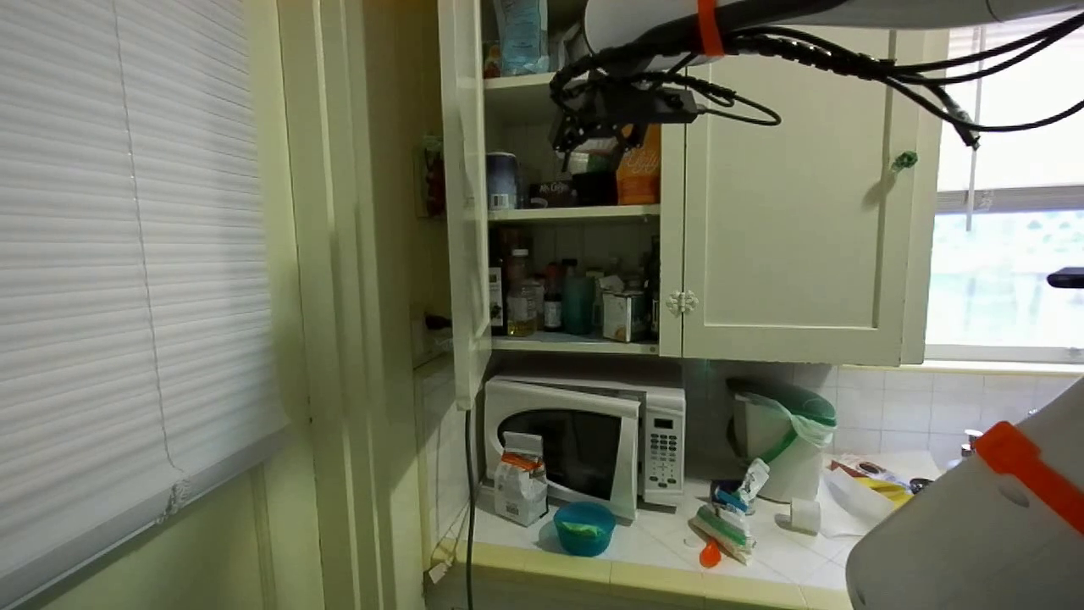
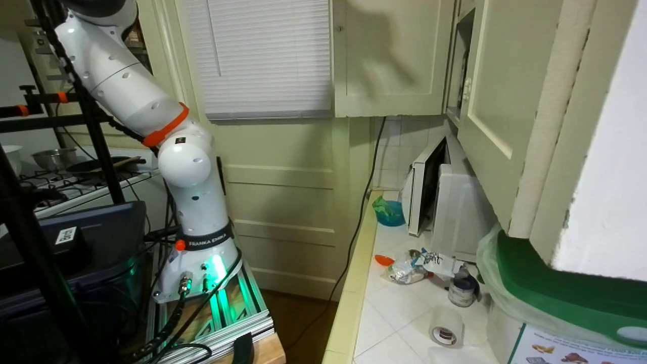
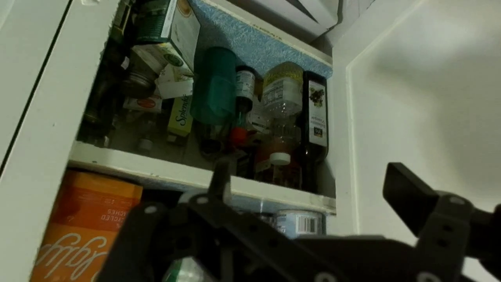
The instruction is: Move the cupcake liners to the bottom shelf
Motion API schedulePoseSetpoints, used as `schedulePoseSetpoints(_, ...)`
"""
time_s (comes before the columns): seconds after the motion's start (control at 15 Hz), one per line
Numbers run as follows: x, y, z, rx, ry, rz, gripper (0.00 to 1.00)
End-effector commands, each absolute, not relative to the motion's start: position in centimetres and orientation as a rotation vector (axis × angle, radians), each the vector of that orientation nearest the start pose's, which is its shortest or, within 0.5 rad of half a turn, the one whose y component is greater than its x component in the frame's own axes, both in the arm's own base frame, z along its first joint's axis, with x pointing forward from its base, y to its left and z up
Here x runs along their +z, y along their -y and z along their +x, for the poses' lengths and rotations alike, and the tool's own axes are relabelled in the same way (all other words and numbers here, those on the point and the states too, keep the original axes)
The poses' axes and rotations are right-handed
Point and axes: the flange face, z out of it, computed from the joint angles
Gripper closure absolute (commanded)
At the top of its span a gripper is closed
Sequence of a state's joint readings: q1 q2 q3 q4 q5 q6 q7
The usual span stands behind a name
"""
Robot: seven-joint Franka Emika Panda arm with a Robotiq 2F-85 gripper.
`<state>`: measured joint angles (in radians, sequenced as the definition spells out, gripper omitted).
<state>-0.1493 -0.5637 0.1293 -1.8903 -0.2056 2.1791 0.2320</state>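
The bottom shelf [image 1: 584, 345] is the lowest board of the open cupboard. Its blue-lined surface [image 3: 266, 39] also shows in the wrist view, which is upside down. Dark bottles, jars and a box stand on it. My gripper [image 1: 594, 159] is at middle-shelf height in front of the cupboard. In the wrist view the gripper [image 3: 314, 186] is open, its fingers wide apart with nothing between them. A pale and green thing [image 3: 190, 271] is partly hidden by the gripper's left linkage. I cannot tell whether it is the cupcake liners, which are not clearly visible otherwise.
The middle shelf [image 1: 576, 213] holds an orange bag [image 1: 637, 178], a blue can [image 1: 502, 180] and dark boxes. The open cupboard door [image 1: 464, 195] stands left of the shelves. A microwave [image 1: 665, 457] and teal bowl [image 1: 584, 542] sit on the counter below.
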Motion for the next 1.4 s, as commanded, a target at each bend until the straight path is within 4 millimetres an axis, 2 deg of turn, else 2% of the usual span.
schedulePoseSetpoints(0.0,84.9,0.8,41.0,-1.545,-0.422,-2.928,0.0)
schedulePoseSetpoints(0.33,89.4,3.2,44.3,-1.66,-0.534,-2.887,0.0)
schedulePoseSetpoints(0.6,91.2,3.8,48.1,-1.717,-0.536,-2.869,0.0)
schedulePoseSetpoints(0.8,92.3,3.6,50.1,-1.767,-0.554,-2.836,0.0)
schedulePoseSetpoints(0.87,91.2,3.9,48.8,-1.753,-0.509,-2.853,0.0)
schedulePoseSetpoints(1.0,91.5,3.8,50.0,-1.772,-0.514,-2.835,0.0)
schedulePoseSetpoints(1.13,91.7,3.8,50.3,-1.778,-0.515,-2.827,0.0)
schedulePoseSetpoints(1.33,92.8,4.4,51.2,-1.89,-0.483,-2.783,0.0)
